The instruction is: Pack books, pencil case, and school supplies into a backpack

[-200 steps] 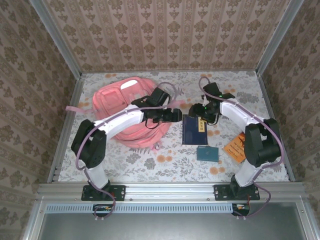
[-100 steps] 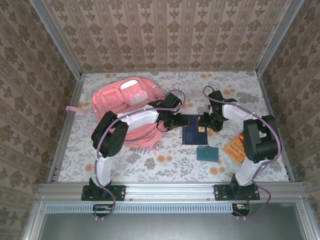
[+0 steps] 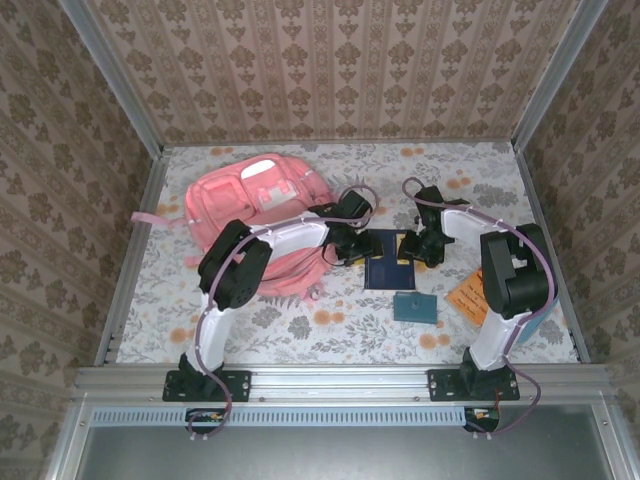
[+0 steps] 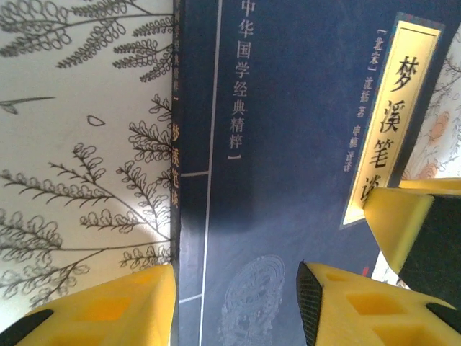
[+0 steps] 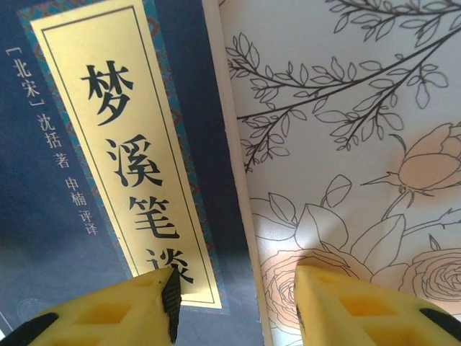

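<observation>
The left claw [image 4: 236, 272] is standing part open and clamping nothing, one yellow finger over the flowered desk [image 4: 72, 144], the other over the cover of the navy book [image 4: 288, 144], whose spine edge is lying between them; the right claw [image 5: 236, 277] is standing apart likewise, straddling the book's opposite edge beside the yellow title label [image 5: 108, 144]; the pink backpack [image 3: 255, 205] is lying just left of the left claw; the teal book [image 3: 414, 306] and orange book [image 3: 468, 293] are lying nearer the bases than the right claw.
</observation>
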{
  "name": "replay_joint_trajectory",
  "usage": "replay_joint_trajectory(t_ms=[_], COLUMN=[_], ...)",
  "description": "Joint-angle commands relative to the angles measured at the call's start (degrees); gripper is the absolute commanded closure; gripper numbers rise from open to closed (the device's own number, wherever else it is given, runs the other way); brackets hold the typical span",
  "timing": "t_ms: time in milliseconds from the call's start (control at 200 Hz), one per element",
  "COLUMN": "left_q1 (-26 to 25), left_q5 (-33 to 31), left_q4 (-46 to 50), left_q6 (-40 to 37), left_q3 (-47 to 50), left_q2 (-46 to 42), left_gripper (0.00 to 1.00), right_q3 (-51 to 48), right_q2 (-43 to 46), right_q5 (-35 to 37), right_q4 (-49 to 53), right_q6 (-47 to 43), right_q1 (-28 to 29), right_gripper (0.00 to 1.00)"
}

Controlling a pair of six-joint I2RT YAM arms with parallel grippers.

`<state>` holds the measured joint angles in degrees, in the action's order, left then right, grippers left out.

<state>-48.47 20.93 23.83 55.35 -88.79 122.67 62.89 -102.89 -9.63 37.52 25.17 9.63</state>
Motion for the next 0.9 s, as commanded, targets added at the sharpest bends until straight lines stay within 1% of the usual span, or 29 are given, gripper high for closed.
replay_joint_trajectory(t_ms=[0, 140, 345, 460, 650, 895], left_q1=[-0.57, -0.71, -0.87, -1.0, -1.0, -1.01], left_q5=[0.87, 1.02, 2.72, 3.42, 3.51, 3.33], left_q4=[1.64, 1.4, -0.44, -1.22, -1.17, -1.41], left_q6=[1.25, 1.51, 1.25, 1.51, 1.31, 1.34], left_q3=[-1.81, -2.19, -2.08, -1.76, -1.82, -1.67], left_q2=[1.77, 2.18, 2.57, 2.75, 2.84, 2.9], left_gripper=[0.51, 0.51, 0.52, 0.52, 0.54, 0.56], right_q3=[-0.64, 0.37, 1.49, 2.18, 3.3, 4.26], right_q2=[-0.95, -1.28, -0.82, 0.19, 3.0, 6.0], right_q5=[-1.7, -2.3, -5.27, -4.91, -2.3, -1.18], right_q4=[0.73, 1.45, 1.92, 2.71, 4.45, 5.06], right_q6=[-1.41, -1.84, -2.14, -1.92, -0.89, 1.42], right_q1=[0.47, 0.91, 2.68, 4.26, 6.6, 7.52], right_gripper=[0.54, 0.56, 0.6, 0.6, 0.61, 0.7])
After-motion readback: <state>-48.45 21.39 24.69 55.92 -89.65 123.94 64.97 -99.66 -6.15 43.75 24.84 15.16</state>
